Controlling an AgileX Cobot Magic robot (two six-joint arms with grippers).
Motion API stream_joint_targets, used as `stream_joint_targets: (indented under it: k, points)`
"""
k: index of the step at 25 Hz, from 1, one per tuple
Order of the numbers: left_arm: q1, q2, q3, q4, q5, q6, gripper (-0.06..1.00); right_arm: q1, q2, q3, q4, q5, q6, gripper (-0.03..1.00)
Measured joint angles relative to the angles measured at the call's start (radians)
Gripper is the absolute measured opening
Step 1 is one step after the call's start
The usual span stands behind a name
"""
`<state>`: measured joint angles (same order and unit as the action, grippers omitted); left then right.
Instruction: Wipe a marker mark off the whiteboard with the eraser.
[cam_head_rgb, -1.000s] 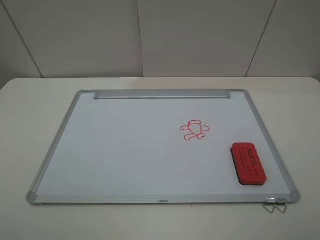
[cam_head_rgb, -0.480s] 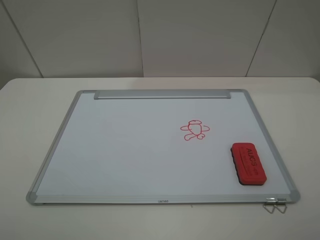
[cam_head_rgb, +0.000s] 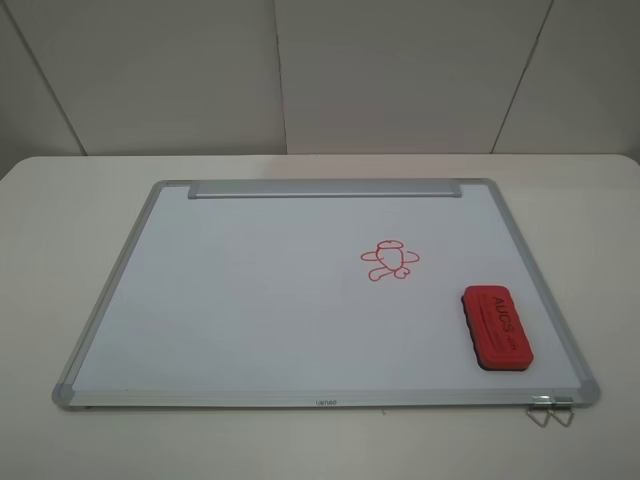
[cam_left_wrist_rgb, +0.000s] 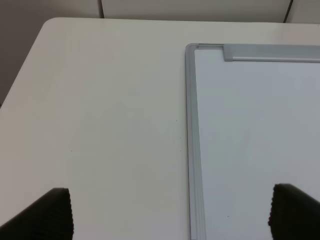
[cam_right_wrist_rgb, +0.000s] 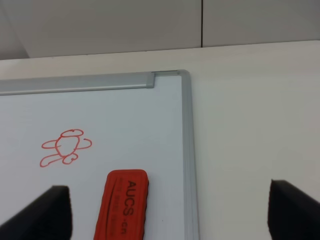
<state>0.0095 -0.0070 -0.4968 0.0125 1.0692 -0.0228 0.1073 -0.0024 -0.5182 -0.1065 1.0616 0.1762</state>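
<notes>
Whiteboard (cam_head_rgb: 300, 300) covers the middle of the table in the high view; the eraser (cam_head_rgb: 497, 327) lies flat near its right frame, with the only marker mark (cam_head_rgb: 390, 260) visible, a rounded red figure, just beyond it and clear of it. Neither arm shows here. From the left wrist, the left gripper (cam_left_wrist_rgb: 170, 212) is spread wide and empty over the board's left frame. From the right wrist, the right gripper (cam_right_wrist_rgb: 170, 210) is equally wide and empty above the eraser. That block looks light and rigid; pinching its long sides should hold best.
</notes>
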Motion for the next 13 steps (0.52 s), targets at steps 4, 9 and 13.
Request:
stream_joint_targets:
  k: [4,9,13]
  points:
    - [0.000,0.000,0.000,0.000,0.000,0.000,0.78,0.000,0.000,0.000,0.000,0.000,0.000,0.70]
    - [0.000,0.000,0.000,0.000,0.000,0.000,0.78,0.000,0.000,0.000,0.000,0.000,0.000,0.70]
    - [0.000,0.000,0.000,0.000,0.000,0.000,0.78,0.000,0.000,0.000,0.000,0.000,0.000,0.70]
